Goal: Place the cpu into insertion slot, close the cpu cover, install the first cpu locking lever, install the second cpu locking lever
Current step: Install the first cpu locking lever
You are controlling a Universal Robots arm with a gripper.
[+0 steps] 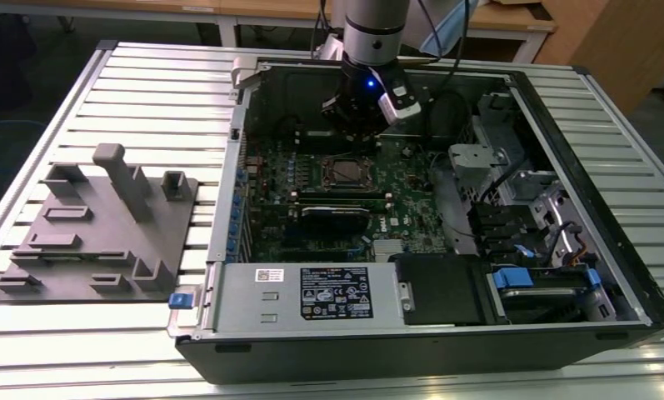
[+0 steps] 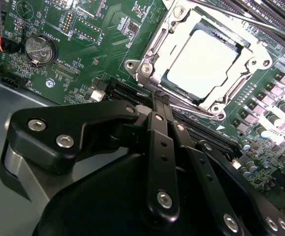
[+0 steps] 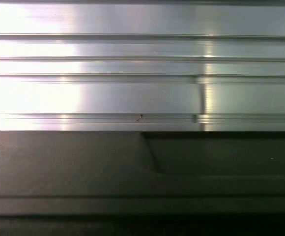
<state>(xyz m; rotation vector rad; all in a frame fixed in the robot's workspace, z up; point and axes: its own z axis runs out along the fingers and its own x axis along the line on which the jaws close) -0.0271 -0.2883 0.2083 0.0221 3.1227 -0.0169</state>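
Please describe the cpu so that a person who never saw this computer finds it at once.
Look into the open computer case, at the green motherboard. Close to the gripper lies a silver frame, the cpu cover; the cpu is the flat silver square in its window. Unlike the round battery nearby, it is square, plain and very bright.

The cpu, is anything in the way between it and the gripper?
Nothing visible blocks it. In the second wrist view the gripper hangs right beside the cpu cover, and the cpu lies under it, its top bare in the cover's window.
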